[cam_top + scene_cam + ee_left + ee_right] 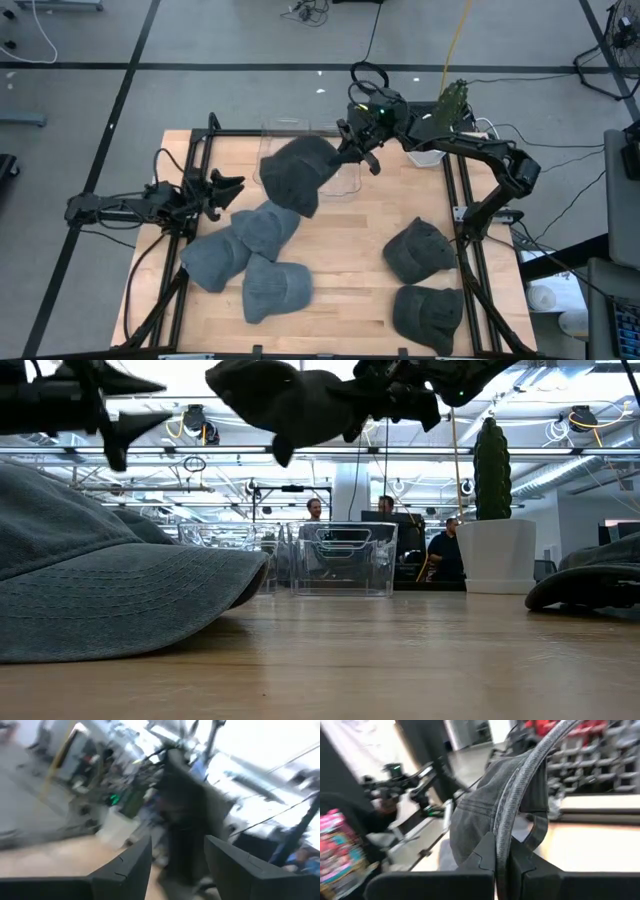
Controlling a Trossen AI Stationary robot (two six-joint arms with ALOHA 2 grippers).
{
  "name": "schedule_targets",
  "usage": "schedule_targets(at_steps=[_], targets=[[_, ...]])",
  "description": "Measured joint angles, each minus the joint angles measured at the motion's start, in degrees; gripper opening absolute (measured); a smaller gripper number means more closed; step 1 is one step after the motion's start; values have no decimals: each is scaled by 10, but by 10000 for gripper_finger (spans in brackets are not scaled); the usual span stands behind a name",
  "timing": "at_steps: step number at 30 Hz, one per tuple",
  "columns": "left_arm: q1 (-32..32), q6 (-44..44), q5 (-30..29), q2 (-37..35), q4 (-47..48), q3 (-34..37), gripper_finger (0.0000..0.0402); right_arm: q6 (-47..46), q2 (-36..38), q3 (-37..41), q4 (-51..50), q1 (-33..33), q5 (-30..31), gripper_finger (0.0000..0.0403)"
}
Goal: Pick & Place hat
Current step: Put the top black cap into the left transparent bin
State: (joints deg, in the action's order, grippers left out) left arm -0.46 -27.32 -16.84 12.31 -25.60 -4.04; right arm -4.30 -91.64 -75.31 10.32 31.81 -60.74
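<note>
A dark grey hat (298,170) hangs in the air over the far middle of the table, with my right gripper (354,150) shut on it. It also shows at the top of the low view, the hat (285,400) just left of the gripper (392,395). Below and beside it stands a clear plastic container (348,180). Several more grey hats lie flat on the wood, among them one (266,226) at left centre and one (420,250) at the right. My left gripper (226,188) waits open at the table's left side, holding nothing. My right gripper pinches the hat's brim edge (504,837) between its two shut fingers, the curved rim running up out of the gap. The fingers lie about level, reaching in from the table's far right. The hat is lifted clear, its crown (480,815) hanging beyond the fingers.
A white pot with a cactus (495,550) stands at the far right by the container (345,560). A large hat (100,570) lies close in the low view at the near left. Black frame rails (462,230) run along both table sides. People stand in the room beyond.
</note>
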Motion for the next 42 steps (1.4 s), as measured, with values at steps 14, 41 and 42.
schedule_targets(at_steps=[14, 41, 42], targets=[[-12, 87, -2, 292, -90, -132, 273, 9, 0, 0, 76, -23, 80, 0], [-45, 209, 63, 403, -216, -202, 300, -25, 7, 0, 169, -23, 53, 0], [-41, 208, 63, 409, -226, -202, 299, -25, 7, 0, 169, -24, 52, 0]])
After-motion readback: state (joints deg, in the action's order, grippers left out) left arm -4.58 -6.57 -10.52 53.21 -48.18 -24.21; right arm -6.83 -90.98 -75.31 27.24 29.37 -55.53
